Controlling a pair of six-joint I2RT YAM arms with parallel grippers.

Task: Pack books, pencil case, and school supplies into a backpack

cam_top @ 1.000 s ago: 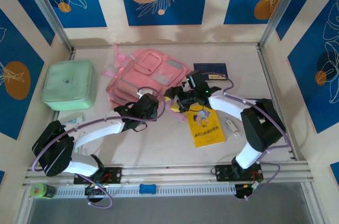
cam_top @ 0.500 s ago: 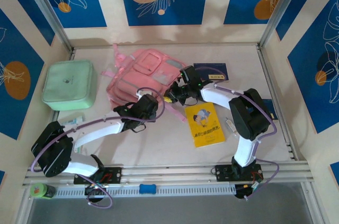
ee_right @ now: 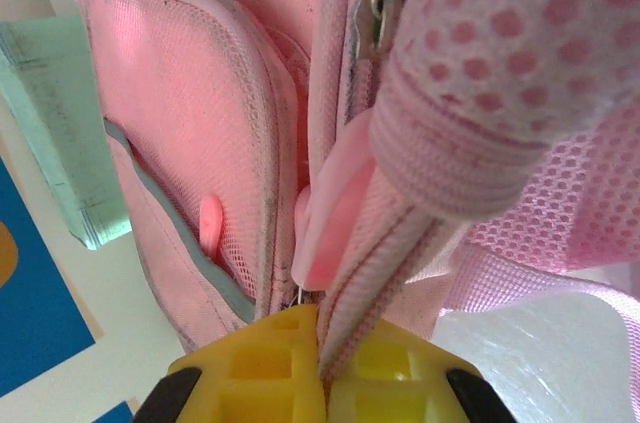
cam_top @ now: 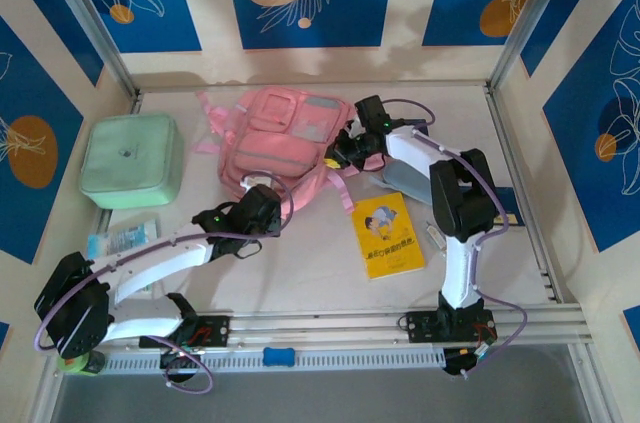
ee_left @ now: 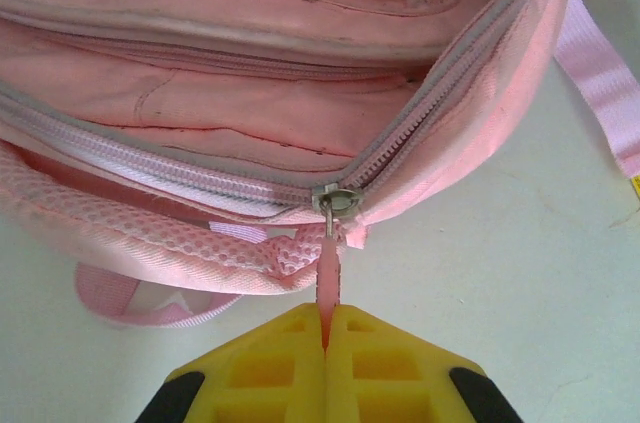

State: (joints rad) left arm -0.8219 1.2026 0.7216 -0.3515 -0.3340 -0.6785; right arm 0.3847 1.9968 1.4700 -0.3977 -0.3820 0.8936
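Pink fabric has swung round: the backpack point(cam_top: 285, 138) now sits squarer and nearer the back wall than a second ago, and the left arm has drawn back a little toward the front left. The right gripper point(ee_right: 322, 331), parted a moment back, is now clamped tight on the bag's zipped edge beside the mesh padding. The left gripper point(ee_left: 327, 318) pinches the pink zip pull point(ee_left: 329, 278), its fingers pressed together. The backpack lies mid-table, front pockets up, main zip parted on pink lining. The grey-blue pencil case point(cam_top: 402, 183) lies under the right arm, just beside the yellow book point(cam_top: 388, 235). The mint-green box point(cam_top: 132, 158) sits left, lid on.
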